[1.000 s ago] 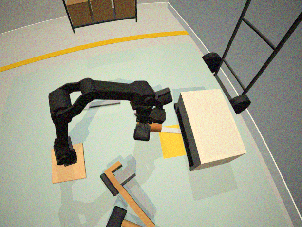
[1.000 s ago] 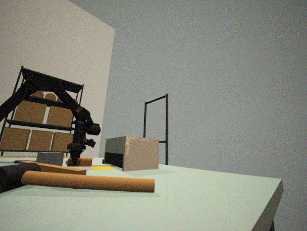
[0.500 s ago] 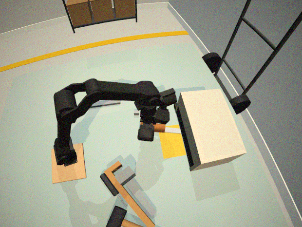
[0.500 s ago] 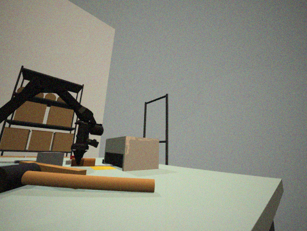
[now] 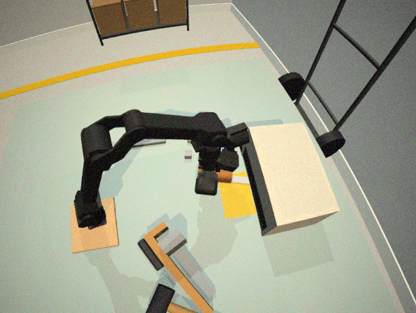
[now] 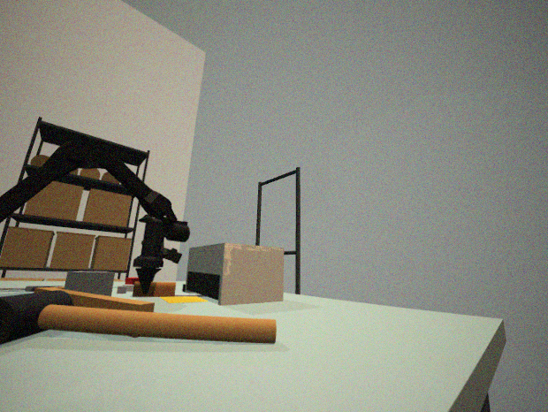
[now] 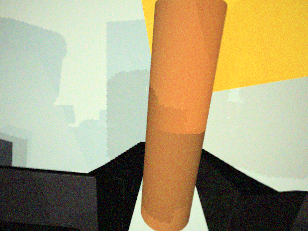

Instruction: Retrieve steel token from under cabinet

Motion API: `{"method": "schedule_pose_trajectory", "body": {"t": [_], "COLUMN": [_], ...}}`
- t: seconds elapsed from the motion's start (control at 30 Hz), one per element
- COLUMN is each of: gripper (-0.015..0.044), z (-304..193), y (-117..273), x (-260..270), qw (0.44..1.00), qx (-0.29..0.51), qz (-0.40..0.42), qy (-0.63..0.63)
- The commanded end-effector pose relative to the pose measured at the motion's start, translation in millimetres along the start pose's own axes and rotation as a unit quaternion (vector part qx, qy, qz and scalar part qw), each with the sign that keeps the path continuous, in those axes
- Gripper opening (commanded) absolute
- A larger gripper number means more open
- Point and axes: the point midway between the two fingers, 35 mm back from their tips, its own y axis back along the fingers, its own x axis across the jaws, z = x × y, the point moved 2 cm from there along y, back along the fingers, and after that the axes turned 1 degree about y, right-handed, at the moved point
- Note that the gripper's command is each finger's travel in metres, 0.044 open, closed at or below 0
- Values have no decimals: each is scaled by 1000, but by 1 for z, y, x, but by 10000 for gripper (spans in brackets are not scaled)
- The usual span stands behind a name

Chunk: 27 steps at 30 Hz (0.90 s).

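My gripper [image 5: 208, 171] [image 6: 146, 290] [image 7: 168, 150] points down and is shut on the orange handle [image 5: 224, 176] [image 6: 163, 289] [image 7: 182, 84] of a tool. The tool's flat pale blade [image 5: 240, 179] runs over the back part of the yellow marked area [image 5: 237, 201] [image 6: 184, 300] [image 7: 262, 46] to the cabinet's front; its far end is hidden by the cabinet. The cabinet [image 5: 292, 171] [image 6: 252, 274] is a pale box with a dark lower front [image 5: 257, 193] [image 6: 202, 284]. The steel token cannot be seen in any view.
An orange angled piece [image 5: 178, 274] and a black-headed mallet [image 5: 160, 297] with an orange handle [image 6: 163, 323] lie at the near side. A small grey cube [image 5: 188, 154] and a flat grey bar [image 5: 154, 142] lie behind the arm. A cart stands beyond the cabinet.
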Motion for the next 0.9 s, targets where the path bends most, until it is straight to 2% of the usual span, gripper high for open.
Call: {"method": "schedule_pose_trajectory", "body": {"t": [0.0, 0.87], "gripper": [0, 0], "z": [6, 23], "y": [1, -1], "x": [-1, -9], "qw": [1000, 1000], "qx": [-3, -4], "qz": [0, 0], "qy": [1, 1]}}
